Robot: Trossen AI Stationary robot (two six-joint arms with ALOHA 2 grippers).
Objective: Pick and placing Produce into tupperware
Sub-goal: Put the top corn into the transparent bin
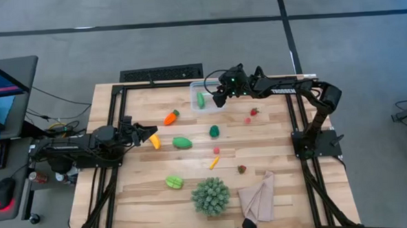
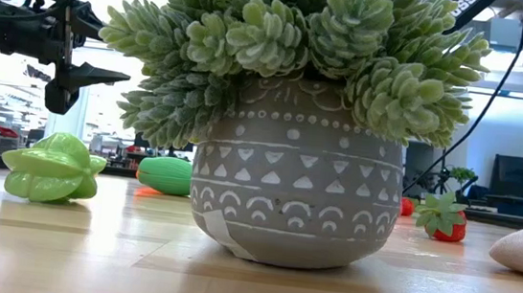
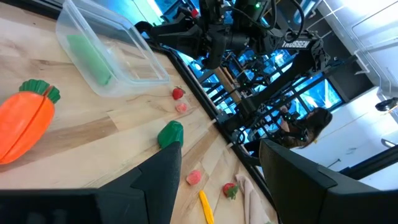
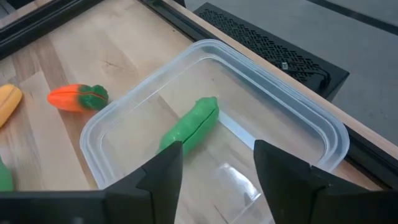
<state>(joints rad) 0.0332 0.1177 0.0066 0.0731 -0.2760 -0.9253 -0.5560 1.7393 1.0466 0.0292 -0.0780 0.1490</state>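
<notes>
**Clear the tub before the next pick**

The right gripper [image 1: 221, 94] hovers over the tub [image 4: 323, 127], fingers spread and empty; a green pod [image 4: 189, 127] lies inside. It should rise straight up. The left gripper [image 1: 146, 131], fingers spread, waits beside the banana [image 1: 154, 141].

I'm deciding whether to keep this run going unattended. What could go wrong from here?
1. The right gripper hangs open low over the tupperware, where a green pod lies; lifting off could clip the rim and shift it.
2. The left gripper is open beside the banana; a poor approach may push it away.
3. Tiny red berries could slip from the fingers.
</notes>
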